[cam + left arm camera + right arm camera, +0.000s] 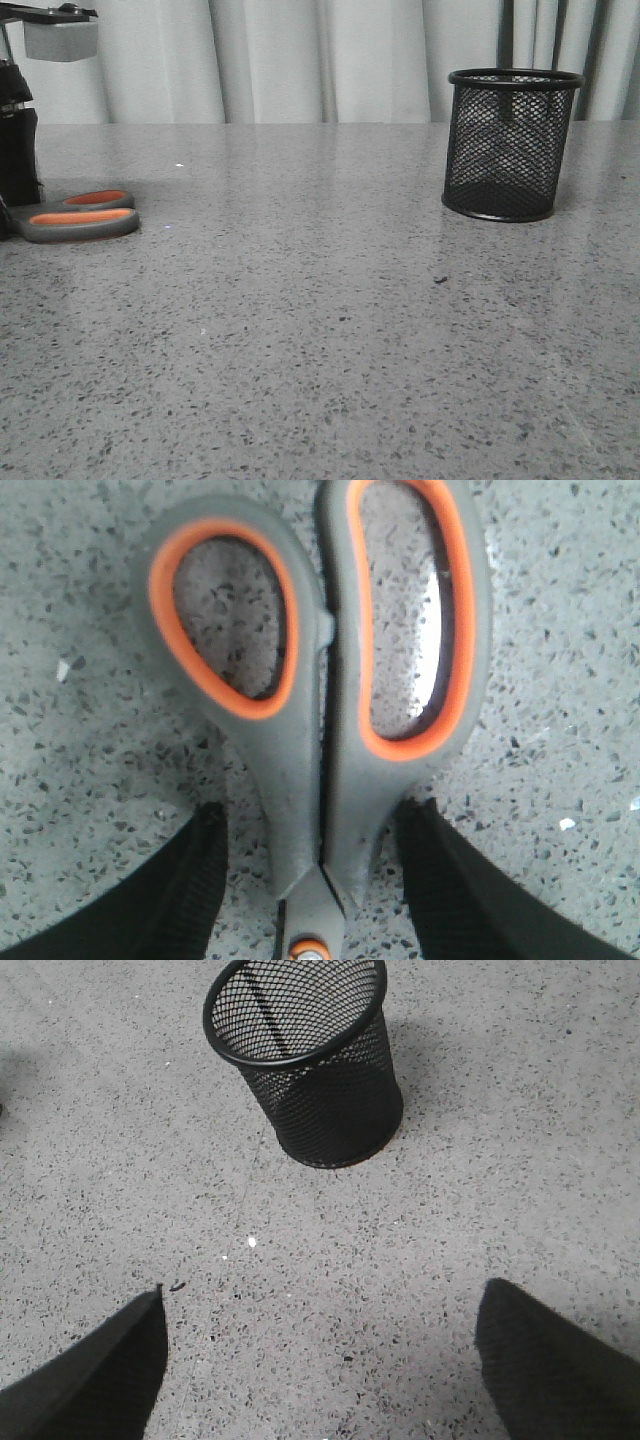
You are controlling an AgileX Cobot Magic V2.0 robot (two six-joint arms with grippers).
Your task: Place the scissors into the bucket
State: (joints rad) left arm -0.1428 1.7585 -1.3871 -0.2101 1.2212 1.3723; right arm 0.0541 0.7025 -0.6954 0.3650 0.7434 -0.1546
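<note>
The scissors (pixel 80 214) lie flat at the far left of the table, grey handles with orange-lined loops pointing right, blades hidden behind my left arm. In the left wrist view the scissors (pixel 300 780) lie between the fingers of my left gripper (pixel 312 825), which is open, with a gap of table on each side of the handle neck. The bucket (pixel 510 143), a black wire-mesh cup, stands upright at the right rear. My right gripper (pixel 320 1305) is open and empty, above bare table in front of the bucket (pixel 315 1070); it is out of the front view.
The speckled grey table (pixel 320 330) runs wide between the scissors and the bucket. Pale curtains hang behind the table's far edge. A grey box (pixel 60 38) sits on my left arm at the upper left.
</note>
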